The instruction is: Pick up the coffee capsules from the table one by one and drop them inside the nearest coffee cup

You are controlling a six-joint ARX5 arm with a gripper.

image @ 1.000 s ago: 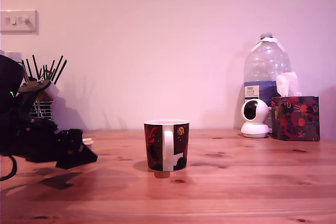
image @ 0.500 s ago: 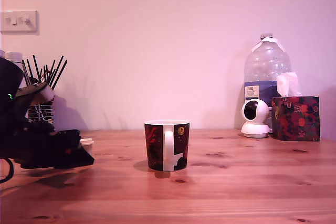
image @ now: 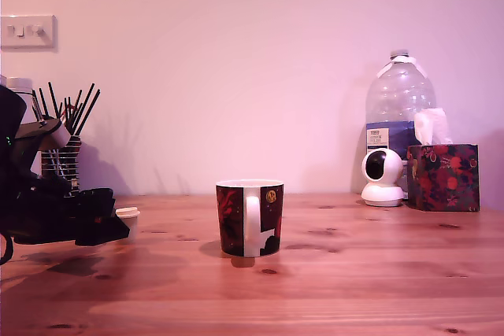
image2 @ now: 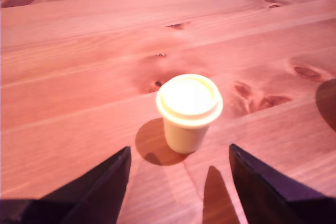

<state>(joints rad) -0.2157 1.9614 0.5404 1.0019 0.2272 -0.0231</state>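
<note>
A pale beige coffee capsule (image2: 188, 111) stands rim up on the reddish pine table (image2: 79, 77). In the exterior view the capsule (image: 127, 219) shows just past the black gripper (image: 110, 226) at the exterior view's left. My gripper (image2: 178, 177) is open, its two dark fingers (image2: 262, 187) spread wide with the capsule just ahead of the gap, untouched. The dark black-and-red coffee cup (image: 250, 217) with its white handle stands upright mid-table, well to the right of the gripper in the exterior view.
A holder of black sticks (image: 67, 127) stands behind the arm at the exterior view's left. At the back right are a large water bottle (image: 399, 116), a small white camera (image: 383, 178) and a patterned tissue box (image: 442, 176).
The gripper has drawn back toward the exterior view's left and levelled out. The capsule, half hidden before, now shows beside the fingertips.
</note>
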